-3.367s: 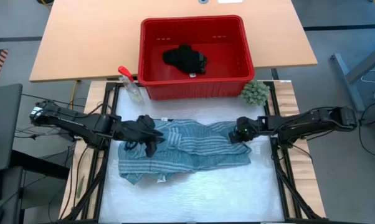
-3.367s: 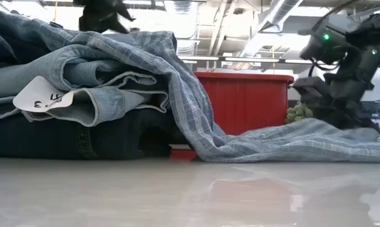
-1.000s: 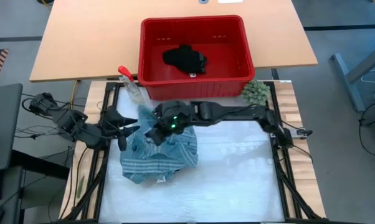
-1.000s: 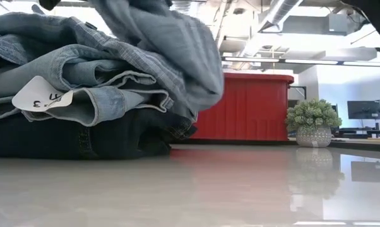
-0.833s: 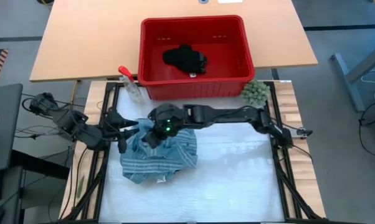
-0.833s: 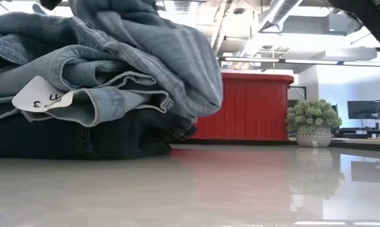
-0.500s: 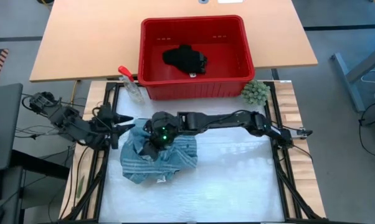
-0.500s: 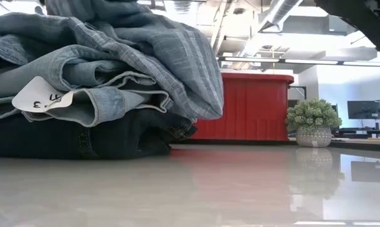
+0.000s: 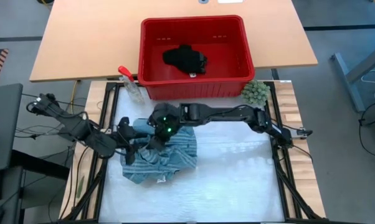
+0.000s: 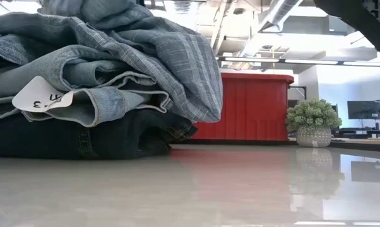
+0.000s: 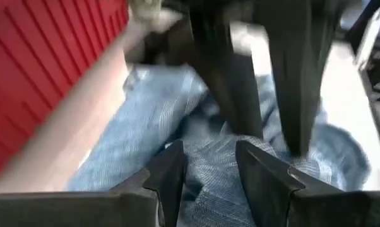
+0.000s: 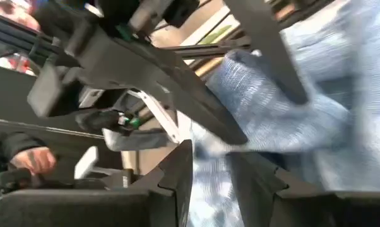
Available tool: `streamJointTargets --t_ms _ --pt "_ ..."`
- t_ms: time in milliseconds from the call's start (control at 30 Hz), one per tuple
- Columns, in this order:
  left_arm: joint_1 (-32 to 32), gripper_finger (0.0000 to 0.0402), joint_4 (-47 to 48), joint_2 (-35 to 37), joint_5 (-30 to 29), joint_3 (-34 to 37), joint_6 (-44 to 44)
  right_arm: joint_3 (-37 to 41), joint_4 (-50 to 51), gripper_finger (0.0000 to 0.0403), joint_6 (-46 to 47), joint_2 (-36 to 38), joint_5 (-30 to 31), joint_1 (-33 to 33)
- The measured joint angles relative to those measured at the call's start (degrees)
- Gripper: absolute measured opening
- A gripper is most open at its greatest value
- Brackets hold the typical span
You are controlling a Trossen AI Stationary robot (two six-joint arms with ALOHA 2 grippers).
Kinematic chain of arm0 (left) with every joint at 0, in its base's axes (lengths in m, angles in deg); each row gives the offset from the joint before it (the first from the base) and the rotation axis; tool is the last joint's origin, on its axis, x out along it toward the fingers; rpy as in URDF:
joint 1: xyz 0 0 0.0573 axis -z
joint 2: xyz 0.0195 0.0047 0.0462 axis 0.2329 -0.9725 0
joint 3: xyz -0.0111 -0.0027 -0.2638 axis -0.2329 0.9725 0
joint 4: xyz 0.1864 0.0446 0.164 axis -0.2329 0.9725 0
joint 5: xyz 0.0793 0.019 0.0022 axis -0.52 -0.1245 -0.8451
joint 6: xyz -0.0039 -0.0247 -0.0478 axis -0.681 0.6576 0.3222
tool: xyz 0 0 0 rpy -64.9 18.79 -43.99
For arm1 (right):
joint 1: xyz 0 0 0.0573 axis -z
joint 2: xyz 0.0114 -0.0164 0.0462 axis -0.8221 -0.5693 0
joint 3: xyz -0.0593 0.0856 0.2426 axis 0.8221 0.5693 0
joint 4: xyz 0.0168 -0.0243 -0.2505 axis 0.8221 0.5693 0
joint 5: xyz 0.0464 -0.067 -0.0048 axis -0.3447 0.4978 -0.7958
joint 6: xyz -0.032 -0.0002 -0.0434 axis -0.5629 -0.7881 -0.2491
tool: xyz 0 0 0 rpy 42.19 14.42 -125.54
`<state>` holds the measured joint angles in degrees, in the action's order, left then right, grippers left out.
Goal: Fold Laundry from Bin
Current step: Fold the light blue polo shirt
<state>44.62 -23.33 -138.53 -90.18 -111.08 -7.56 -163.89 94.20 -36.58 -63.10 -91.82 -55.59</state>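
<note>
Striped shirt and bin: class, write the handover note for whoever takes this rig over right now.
Left gripper: open, over the pile's left edge, holding nothing.
Right gripper: jaws parted over the striped shirt, no grip visible.
Shirt lies folded over on the jeans and a dark navy piece.
Red bin behind; small black piece inside.
Left: tidy the shirt, fetch and fold the black piece.

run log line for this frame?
step: folding shirt | right gripper: open, on shirt | left gripper: open, at shirt edge | bin: black piece inside
</note>
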Motion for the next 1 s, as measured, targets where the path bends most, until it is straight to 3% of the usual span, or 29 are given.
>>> streamJointTargets --t_ms 233,367,433,500,600,667,767,833,1000 --pt "-1.5 0.0119 9.4 -3.8 8.5 0.0 6.5 -1.1 12.4 0.0129 -7.4 3.9 -2.2 2.9" --pt "-1.5 0.0093 16.3 -3.5 13.8 0.0 10.4 -1.0 25.3 0.0128 -14.3 9.3 -1.5 4.4" --pt "-1.5 0.0081 21.9 -2.2 16.0 -0.8 13.2 -1.1 34.8 0.0128 -19.2 12.3 3.8 3.7" --pt "-1.4 0.0069 27.4 -0.5 17.0 -2.6 16.7 -0.8 41.1 0.0128 -22.1 15.2 14.1 1.4" --pt "-0.7 0.0055 32.9 2.9 15.5 -6.2 21.7 2.7 42.0 0.0128 -22.7 18.7 27.6 -3.2" --pt "0.2 0.0047 33.3 5.8 11.8 -8.9 23.9 7.1 38.6 0.0128 -24.4 20.9 31.0 -6.1" --pt "2.3 0.0041 27.8 10.0 3.6 -12.5 23.7 17.1 33.4 0.0128 -25.9 24.4 31.3 -8.6" --pt "3.9 0.0041 18.1 12.6 -0.3 -13.1 19.0 25.9 29.2 0.0128 -25.0 27.6 30.1 -8.3" --pt "6.2 0.0054 -6.1 11.4 0.4 -9.9 3.1 47.9 12.3 0.0128 -18.5 39.9 28.0 -6.0"
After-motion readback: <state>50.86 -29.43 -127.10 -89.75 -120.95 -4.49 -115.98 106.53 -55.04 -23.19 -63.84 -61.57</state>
